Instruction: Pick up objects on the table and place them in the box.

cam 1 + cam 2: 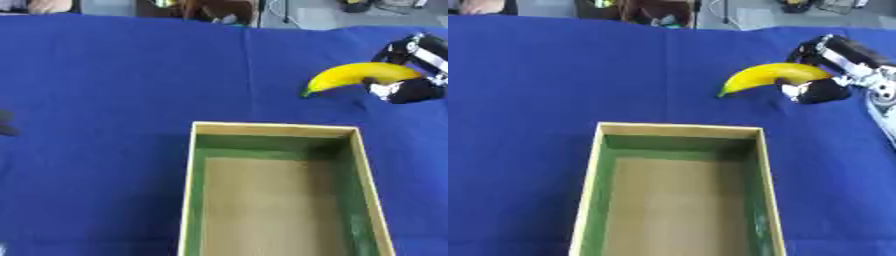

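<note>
The right hand [824, 70] entered from the upper right and grasped a yellow banana [765, 76] by its right end, fingers curled over it and thumb beneath (the green-tipped end pointed down and left). The banana was beyond the far right corner of the open box [677, 131], outside it, over the blue table [96, 100]; whether it touched the cloth could not be told
</note>
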Controlling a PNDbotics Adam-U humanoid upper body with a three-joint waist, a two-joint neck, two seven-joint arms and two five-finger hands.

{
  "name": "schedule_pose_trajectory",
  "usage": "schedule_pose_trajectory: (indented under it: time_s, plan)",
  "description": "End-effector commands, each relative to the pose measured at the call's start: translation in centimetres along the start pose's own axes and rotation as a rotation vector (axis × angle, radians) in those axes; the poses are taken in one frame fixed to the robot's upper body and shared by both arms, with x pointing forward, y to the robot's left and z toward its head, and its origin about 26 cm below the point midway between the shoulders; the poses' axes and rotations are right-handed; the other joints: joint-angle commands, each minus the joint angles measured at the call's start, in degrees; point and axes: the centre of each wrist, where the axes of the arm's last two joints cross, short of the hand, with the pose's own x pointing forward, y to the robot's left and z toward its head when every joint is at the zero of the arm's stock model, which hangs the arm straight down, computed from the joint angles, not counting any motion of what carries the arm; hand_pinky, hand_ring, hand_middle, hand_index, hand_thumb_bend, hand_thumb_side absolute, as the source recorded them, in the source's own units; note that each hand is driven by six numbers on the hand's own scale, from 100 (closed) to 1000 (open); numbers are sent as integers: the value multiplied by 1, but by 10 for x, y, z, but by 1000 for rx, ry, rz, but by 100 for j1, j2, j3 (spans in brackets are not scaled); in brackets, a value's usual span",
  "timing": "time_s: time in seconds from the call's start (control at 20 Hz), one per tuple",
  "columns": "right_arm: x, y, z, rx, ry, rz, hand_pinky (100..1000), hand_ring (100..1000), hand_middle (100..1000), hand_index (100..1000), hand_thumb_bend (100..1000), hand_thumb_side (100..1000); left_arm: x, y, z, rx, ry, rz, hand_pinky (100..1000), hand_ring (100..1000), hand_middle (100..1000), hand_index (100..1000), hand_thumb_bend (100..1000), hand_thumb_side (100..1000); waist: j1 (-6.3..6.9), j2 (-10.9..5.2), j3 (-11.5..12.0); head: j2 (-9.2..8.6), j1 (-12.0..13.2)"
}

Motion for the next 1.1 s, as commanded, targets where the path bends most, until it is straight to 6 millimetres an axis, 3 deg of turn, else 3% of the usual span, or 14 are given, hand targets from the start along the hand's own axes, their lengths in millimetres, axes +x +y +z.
schedule_pose_trajectory:
  time_s: [0.05,0.45,1.1]
  plan:
    - [3,-24,6,-52,-15,24,707,659,420,553,179,397,3,4,-3,7,-14,-6,443,540,613,821,100,1000,10,-203,-22,30,22]
    - [18,-34,11,-95,-70,-18,689,629,380,514,155,388,3,5,-2,8,-7,-9,444,540,614,820,100,1000,31,-282,-86,74,55]
    - [69,-55,28,-158,-245,-83,674,608,361,493,119,378,2,7,0,8,6,-18,446,541,614,820,100,1000,71,-442,-215,186,161]
